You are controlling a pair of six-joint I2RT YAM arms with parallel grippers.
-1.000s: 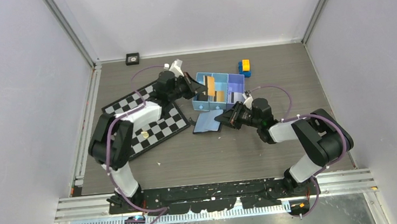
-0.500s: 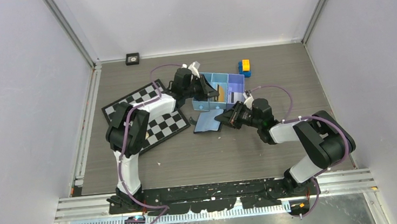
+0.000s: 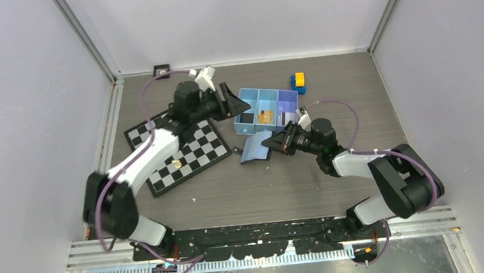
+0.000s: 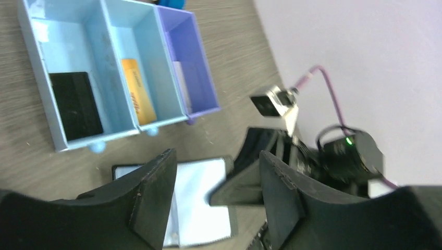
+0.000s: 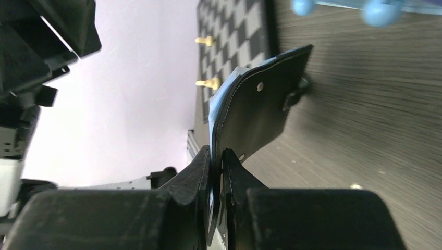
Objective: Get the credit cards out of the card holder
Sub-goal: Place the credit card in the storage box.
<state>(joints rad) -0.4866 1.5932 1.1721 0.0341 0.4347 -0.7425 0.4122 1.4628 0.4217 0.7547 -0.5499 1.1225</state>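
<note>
Fingers first: the left fingers (image 4: 151, 200) stand well apart with nothing between them, and the left gripper (image 3: 228, 99) hangs at the 9 o'clock end of the light-blue tray (image 3: 243, 92), tips aimed at it. On the other side, the right gripper (image 5: 217, 156) is pinched tight on the edge of the card holder (image 3: 255, 146), coming in from the holder's 3 o'clock. The holder is open, pale inner faces up, with its black outside showing in the right wrist view. It is held up off the table (image 3: 296, 184) just at 6 o'clock of the tray.

Inside the tray, the gold-orange card (image 3: 265, 116) lies in the middle compartment. A flat black piece (image 4: 76, 105) lies in the compartment at the 9 o'clock end. A pale sliver (image 4: 180, 86) sits against the wall of the purple compartment, and I can't tell what it is.

The chessboard (image 3: 181, 148) is at the holder's 9 o'clock, with a small pale chess piece (image 3: 176, 163) on it. The yellow-and-blue blocks (image 3: 298, 82) sit at 1 o'clock of the tray, apart from it.
</note>
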